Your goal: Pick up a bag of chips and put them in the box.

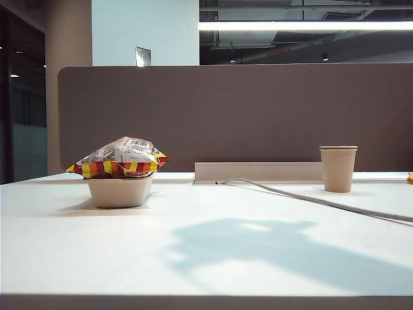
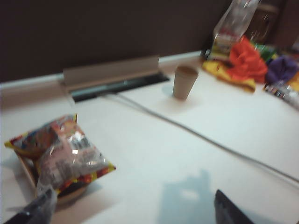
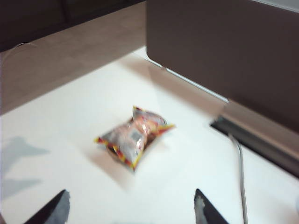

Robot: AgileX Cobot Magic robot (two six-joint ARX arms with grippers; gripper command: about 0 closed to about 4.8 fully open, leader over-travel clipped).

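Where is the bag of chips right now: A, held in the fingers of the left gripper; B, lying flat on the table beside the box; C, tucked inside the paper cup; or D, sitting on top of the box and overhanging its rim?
D: the bag of chips rests on the box, its ends sticking out past the rim, with neither gripper holding it.
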